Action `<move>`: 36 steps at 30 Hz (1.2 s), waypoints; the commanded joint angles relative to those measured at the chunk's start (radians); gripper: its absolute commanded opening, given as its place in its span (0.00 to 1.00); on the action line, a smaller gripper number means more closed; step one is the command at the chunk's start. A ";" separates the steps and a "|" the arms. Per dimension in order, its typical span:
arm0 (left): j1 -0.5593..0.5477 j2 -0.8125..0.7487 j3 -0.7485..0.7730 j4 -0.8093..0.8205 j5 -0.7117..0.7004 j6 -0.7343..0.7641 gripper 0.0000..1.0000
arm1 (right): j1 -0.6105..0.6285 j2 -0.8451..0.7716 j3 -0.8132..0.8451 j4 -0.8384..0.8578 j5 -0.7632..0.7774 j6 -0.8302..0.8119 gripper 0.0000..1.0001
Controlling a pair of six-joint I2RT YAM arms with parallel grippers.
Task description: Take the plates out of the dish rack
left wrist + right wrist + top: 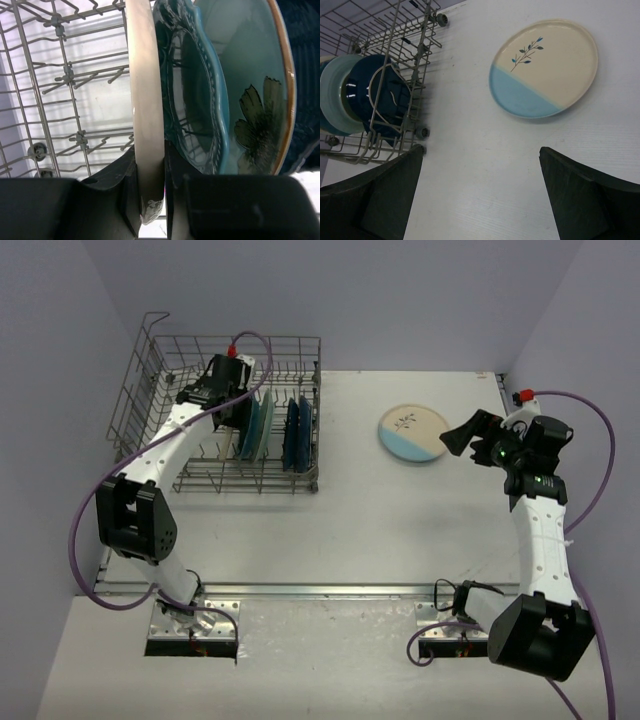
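The grey wire dish rack (150, 370) stands at the far left of the table and holds several upright plates. My left gripper (238, 412) reaches into it and is shut on the rim of a cream plate (146, 100), which stands on edge in the rack. Right beside that plate stand a teal scalloped plate (192, 95) and a pale blue plate (252, 80) with a leaf motif. Dark blue plates (296, 432) stand further right. A cream-and-blue twig plate (412, 433) lies flat on the table. My right gripper (458, 438) is open and empty just right of it.
The rack's tall wire sides and upright tines (70, 80) surround the left gripper. The rack's right end with small wheels (422, 133) shows in the right wrist view. The table (400, 530) is white, with purple walls around it.
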 commanded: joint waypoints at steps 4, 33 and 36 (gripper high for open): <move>0.006 -0.080 0.229 -0.013 0.036 0.017 0.00 | 0.002 -0.001 0.018 0.033 -0.041 0.002 0.99; -0.865 -0.537 -0.524 1.023 -0.567 1.532 0.00 | 0.213 0.260 0.133 0.208 -0.623 0.458 0.99; -0.938 -0.560 -0.608 1.106 -0.570 1.606 0.00 | 0.265 0.309 0.151 0.210 -0.671 0.513 0.99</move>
